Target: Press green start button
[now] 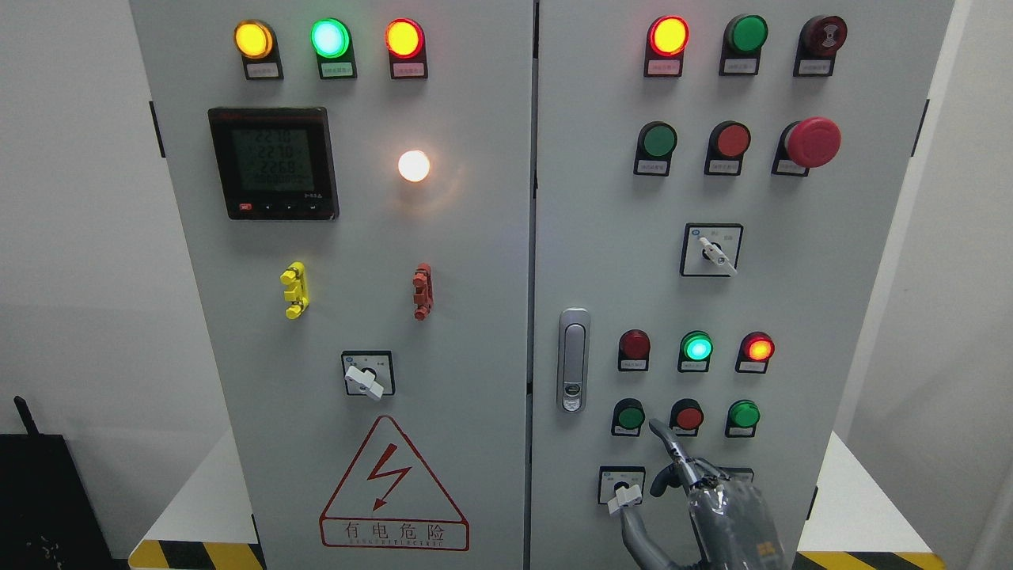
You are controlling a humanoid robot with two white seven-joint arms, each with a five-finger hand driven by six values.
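Grey two-door cabinet [475, 317] fills the view. Right hand [716, 507] comes up from the bottom edge, right of centre, in front of the right door's lower part. Index finger [665, 439] stretched out, pointing up and left; its tip sits between the green button [631, 416] and the red button [688, 416] in the lowest button row, just below them, whether touching the panel cannot be told. Other fingers curled in, thumb hanging low at left; nothing held. A second green button [744, 414] lies at the right end of that row. Just above the row: a dark red lamp [635, 344], a lit green lamp [697, 347], a lit red-orange lamp [757, 348]. A rotary switch [623, 488] sits left of the hand, near the thumb. Door handle [573, 360] stands at the left edge of the right door. Left door carries a meter [273, 162], a lit white lamp [414, 165] and a hazard triangle [393, 487].
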